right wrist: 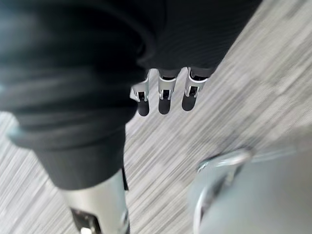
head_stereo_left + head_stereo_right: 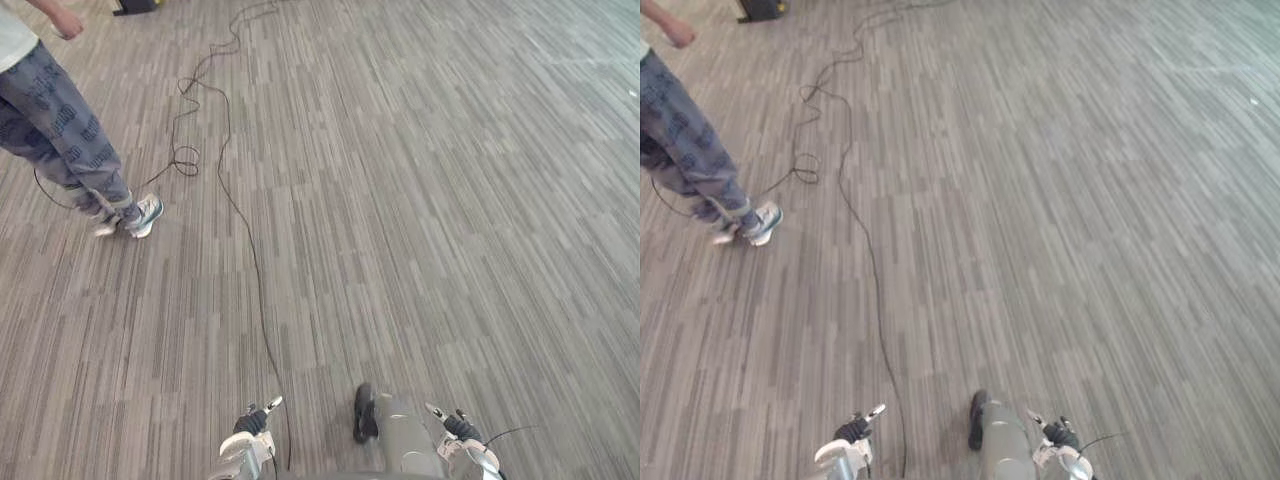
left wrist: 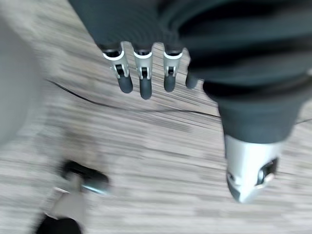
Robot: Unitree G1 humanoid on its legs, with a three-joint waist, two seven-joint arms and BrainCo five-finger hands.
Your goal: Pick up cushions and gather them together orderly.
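Observation:
My left hand (image 3: pixel 141 73) hangs over the grey striped carpet (image 2: pixel 420 200) with its fingers straight and its thumb (image 3: pixel 248 170) held apart, holding nothing. My right hand (image 1: pixel 163 95) hangs the same way over the carpet, fingers relaxed and empty. Both arms sit low at the near edge of the eye views, the left arm (image 2: pixel 248 432) and the right arm (image 2: pixel 458 432).
A person (image 2: pixel 60 120) in patterned trousers and light shoes stands at the far left. A dark object (image 2: pixel 135 6) sits on the floor at the far edge. Open carpet stretches ahead and to the right.

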